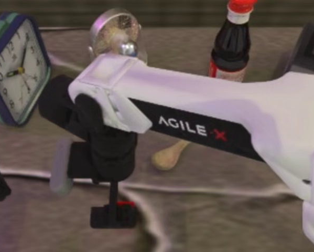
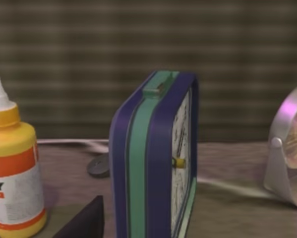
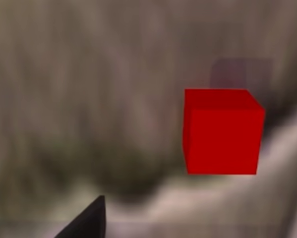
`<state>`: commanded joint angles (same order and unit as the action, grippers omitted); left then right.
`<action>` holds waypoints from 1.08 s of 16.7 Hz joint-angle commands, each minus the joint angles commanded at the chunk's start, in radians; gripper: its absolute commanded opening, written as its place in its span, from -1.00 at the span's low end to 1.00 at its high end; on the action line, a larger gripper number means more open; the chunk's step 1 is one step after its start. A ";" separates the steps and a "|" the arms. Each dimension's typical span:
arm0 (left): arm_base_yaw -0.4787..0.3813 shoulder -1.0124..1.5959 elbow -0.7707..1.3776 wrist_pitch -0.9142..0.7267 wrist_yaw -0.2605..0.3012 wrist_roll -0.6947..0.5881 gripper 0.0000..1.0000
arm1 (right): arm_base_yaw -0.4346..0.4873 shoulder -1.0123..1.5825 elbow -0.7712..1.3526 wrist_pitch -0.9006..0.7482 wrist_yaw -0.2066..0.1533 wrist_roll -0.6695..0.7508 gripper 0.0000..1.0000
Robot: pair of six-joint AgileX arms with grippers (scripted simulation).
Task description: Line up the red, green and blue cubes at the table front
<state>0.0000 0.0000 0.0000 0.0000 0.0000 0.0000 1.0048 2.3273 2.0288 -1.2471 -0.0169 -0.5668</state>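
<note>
Fingers of the right gripper are standing apart around the red cube, sitting between them on the surface, and closing off-centre is risking nudging it aside.

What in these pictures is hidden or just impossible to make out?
- Green and blue cubes: in no view; the right arm covers much of the table from above.
- Red cube: top view shows only a sliver behind the right gripper.
- Pale wooden object: mostly under that arm.
- Left gripper: only a dark corner in its wrist view.
</note>
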 joint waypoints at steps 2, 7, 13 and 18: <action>0.000 0.000 0.000 0.000 0.000 0.000 1.00 | -0.004 0.003 -0.002 0.002 0.000 0.000 1.00; -0.033 0.137 0.131 -0.084 -0.001 0.057 1.00 | -0.074 -0.149 -0.120 0.103 -0.012 0.032 1.00; -0.131 0.614 0.500 -0.325 0.001 0.220 1.00 | -0.304 -0.663 -0.525 0.392 -0.041 0.157 1.00; -0.229 1.163 0.862 -0.581 0.003 0.382 1.00 | -0.551 -1.248 -1.016 0.678 -0.053 0.305 1.00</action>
<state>-0.2292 1.1635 0.8620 -0.5809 0.0034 0.3821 0.4534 1.0789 1.0123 -0.5693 -0.0704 -0.2619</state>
